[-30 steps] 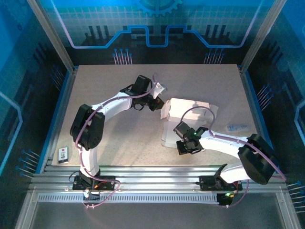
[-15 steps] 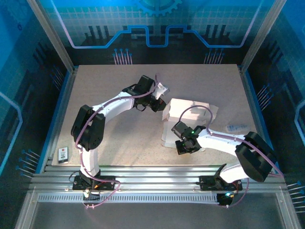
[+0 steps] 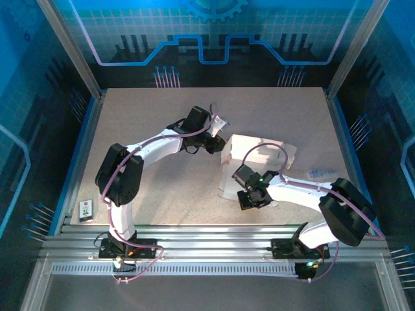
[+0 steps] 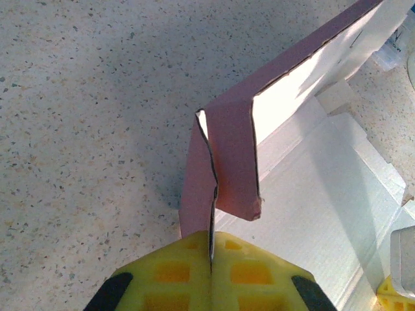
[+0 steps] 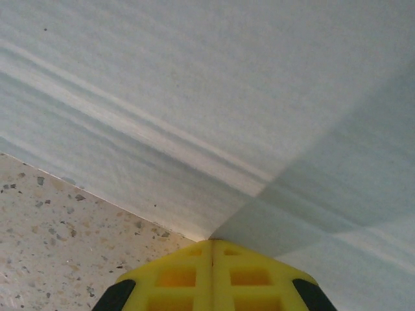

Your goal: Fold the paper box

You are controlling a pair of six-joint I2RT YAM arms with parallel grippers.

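Paper box (image 3: 259, 152) lies half-formed right of centre on the counter (image 3: 149, 116), between both arms: the left pincer (image 4: 211, 253), arm stretched across, is clamped on a raised pink flap (image 4: 227, 162) at its far-left corner; the right pincer (image 5: 211, 245), tips together, sits low against its near edge.

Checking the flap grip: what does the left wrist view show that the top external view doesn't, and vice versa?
Left wrist view: the paper box, its pink flap creased and raised, its edge pinched between the shut yellow left fingers. Top external view: the right arm reaching the box's near edge, and a small dark card at the table's near left corner. Both: the box's pale inner side, the table, the left grip at the box's left side.
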